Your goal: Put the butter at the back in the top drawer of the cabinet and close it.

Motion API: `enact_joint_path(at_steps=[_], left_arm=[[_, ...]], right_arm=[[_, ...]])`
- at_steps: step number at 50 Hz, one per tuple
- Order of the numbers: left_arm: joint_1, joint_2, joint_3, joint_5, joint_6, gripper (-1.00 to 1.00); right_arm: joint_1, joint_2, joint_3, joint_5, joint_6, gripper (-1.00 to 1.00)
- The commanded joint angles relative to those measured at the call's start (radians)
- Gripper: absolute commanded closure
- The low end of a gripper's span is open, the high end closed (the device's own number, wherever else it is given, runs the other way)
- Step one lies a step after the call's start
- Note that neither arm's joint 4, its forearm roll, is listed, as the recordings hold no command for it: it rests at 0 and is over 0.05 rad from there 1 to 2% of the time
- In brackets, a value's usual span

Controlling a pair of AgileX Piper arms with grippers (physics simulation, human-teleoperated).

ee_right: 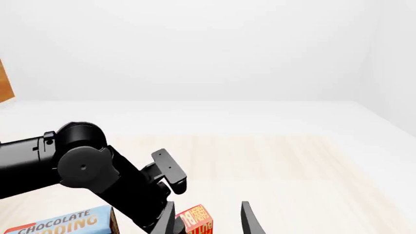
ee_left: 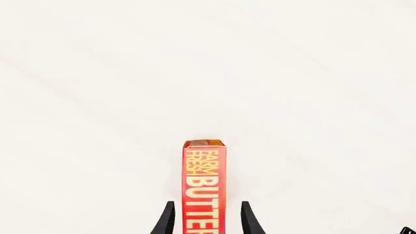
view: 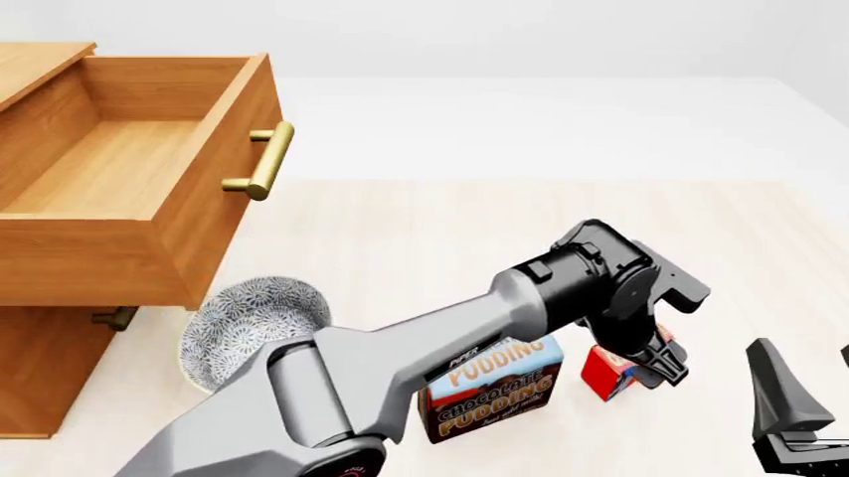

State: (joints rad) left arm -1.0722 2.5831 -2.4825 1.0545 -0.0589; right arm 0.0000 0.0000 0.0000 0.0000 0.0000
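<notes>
1. Red carton, the butter (ee_left: 204,187): stands on the table (view: 438,229) at about 5 o'clock in the front view, just beside the blue-and-brown pudding box (view: 494,388), which sits at its 9 o'clock. Yellow lettering runs along the face turned to the left wrist camera.

2. Left gripper (ee_left: 205,219): fingers straddle the carton, one on each side, with a sliver of gap showing on both. Jaws read as parted and not yet clamped. Risk: closing off-centre would tip or twist the narrow carton, or nudge it against the pudding box.

3. Right gripper (ee_right: 208,217): idle near the table's 4 o'clock edge, fingers spread, nothing held. Risk: it stands close to the left wrist, so a wide lift could brush it.

4. Top drawer (view: 133,169): pulled fully out at 10 o'clock, light interior bare, brass handle (view: 261,159) facing the arms. Risk: a low carry across would strike the drawer's front panel, and a weak pinch could drop the carton on the way.

5. Patterned bowl (view: 253,328): sits under the drawer's front at 8 o'clock, beneath the likely carry path.

6. Cabinet (view: 40,368): far left; the closing push remains undone.
</notes>
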Motion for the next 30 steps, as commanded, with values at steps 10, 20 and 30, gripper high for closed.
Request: enact_joint_path(at_steps=[10,20,30], left_arm=[[-0.001,0.004,0.029,-0.027,-0.01,-1.0],[0.001,0.006,0.036,-0.037,-0.015,-1.0],[0.003,0.017,0.032,-0.039,-0.018,-1.0]], right_arm=[[0.0,0.0,0.0,0.0,0.0,-1.0],[0.0,0.0,0.0,0.0,0.0,-1.0],[0.0,0.0,0.0,0.0,0.0,-1.0]])
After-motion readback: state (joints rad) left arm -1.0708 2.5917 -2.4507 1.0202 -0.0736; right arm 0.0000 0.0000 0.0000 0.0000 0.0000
